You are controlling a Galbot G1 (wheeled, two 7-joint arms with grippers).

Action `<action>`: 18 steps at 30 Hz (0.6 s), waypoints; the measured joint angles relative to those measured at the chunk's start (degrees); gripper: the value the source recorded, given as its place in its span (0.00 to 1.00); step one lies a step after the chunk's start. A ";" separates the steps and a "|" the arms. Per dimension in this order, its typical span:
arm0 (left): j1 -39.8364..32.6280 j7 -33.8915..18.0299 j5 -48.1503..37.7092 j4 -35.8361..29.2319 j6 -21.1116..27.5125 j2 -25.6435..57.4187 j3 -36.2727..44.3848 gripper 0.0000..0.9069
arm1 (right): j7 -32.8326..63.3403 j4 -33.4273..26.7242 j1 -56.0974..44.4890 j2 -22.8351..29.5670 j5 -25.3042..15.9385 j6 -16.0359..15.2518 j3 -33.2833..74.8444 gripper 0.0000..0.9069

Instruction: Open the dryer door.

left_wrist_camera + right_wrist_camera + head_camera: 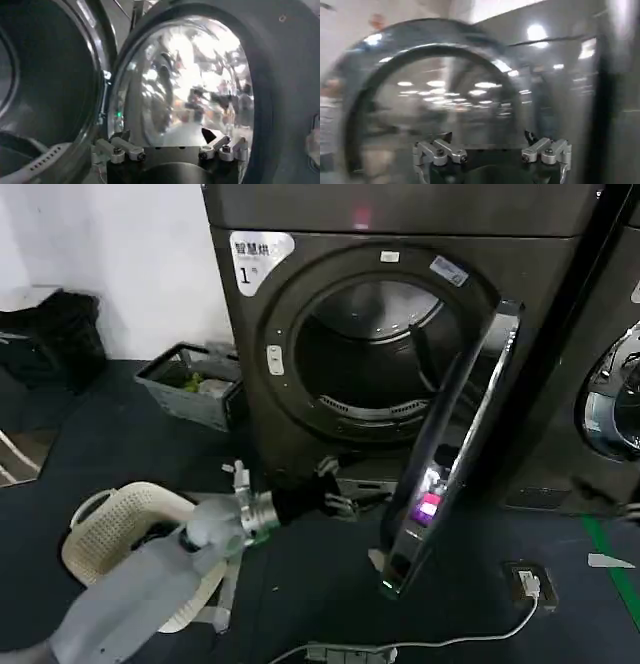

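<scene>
Door (pixel 455 444) of the dryer (pixel 300 374) marked "1" stands swung well out on its right-hand hinge, edge-on to the room, drum mouth (pixel 375 354) fully exposed, so the opening appears essentially done. Left gripper (pixel 335 499) hovers low before the machine, fingers spread and holding nothing, facing the door's inner glass. Right gripper (pixel 490 150) is likewise spread, empty, facing a chrome-ringed door.

Head camera high, looking down at dryer door (pixel 450 444), both wrist cameras close, facing its glass
</scene>
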 joint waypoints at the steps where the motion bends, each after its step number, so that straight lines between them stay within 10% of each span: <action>1: -0.27 0.00 -0.04 0.17 -0.02 -0.23 0.49 1.00 | 0.92 -0.33 -0.31 -0.12 0.01 -0.59 0.89 1.00; 18: -8.43 -1.68 -2.05 4.22 -0.57 -6.98 8.53 1.00 | 11.79 -6.70 -5.06 -1.35 -13.90 -4.26 10.89 1.00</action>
